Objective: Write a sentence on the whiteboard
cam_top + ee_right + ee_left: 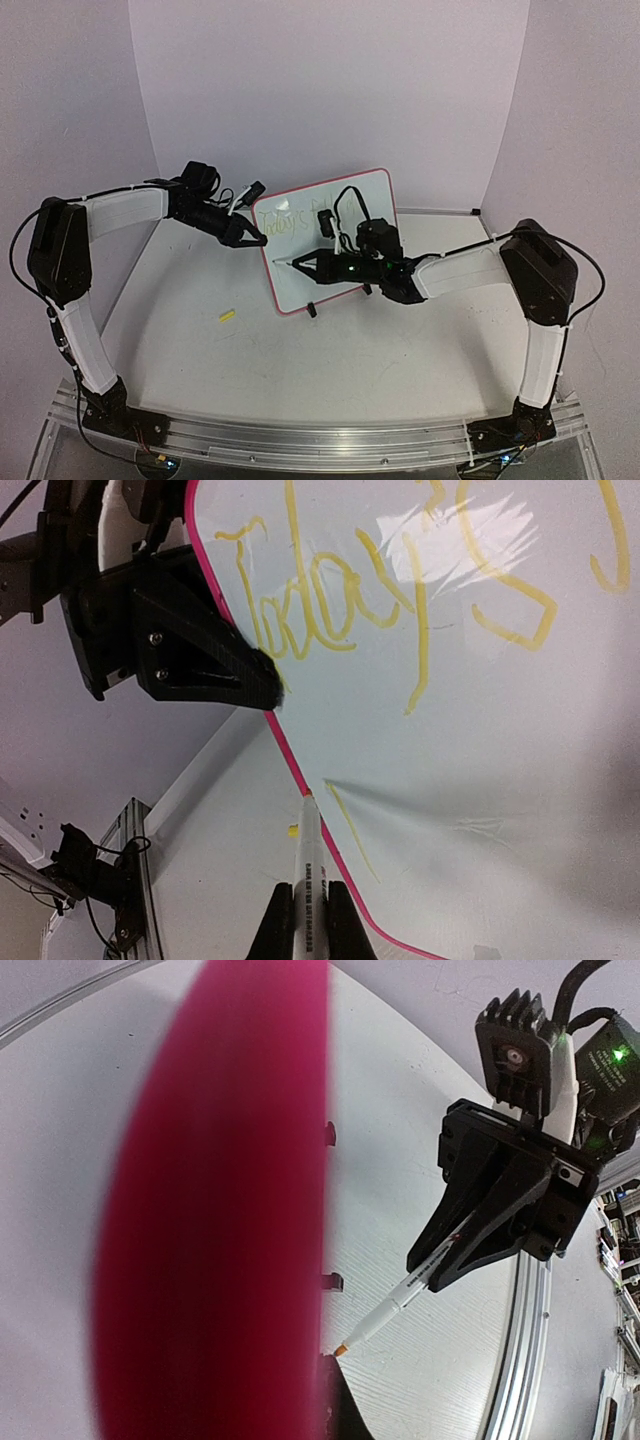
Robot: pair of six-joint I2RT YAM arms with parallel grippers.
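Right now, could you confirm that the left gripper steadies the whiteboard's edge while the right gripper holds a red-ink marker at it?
Not quite: the marker writes yellow, not red, as the sentence in the right wrist view shows. The left gripper does clamp the whiteboard at its edge, and the right gripper holds the marker.

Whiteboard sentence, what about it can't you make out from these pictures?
- Top external: the sentence is too small and faint to read after "Today's"; the right arm covers its end.
- Left wrist: the whiteboard shows only as a red blur, with no writing visible.
- Right wrist: letters after "Today" are cut off by the picture's top and right edges.
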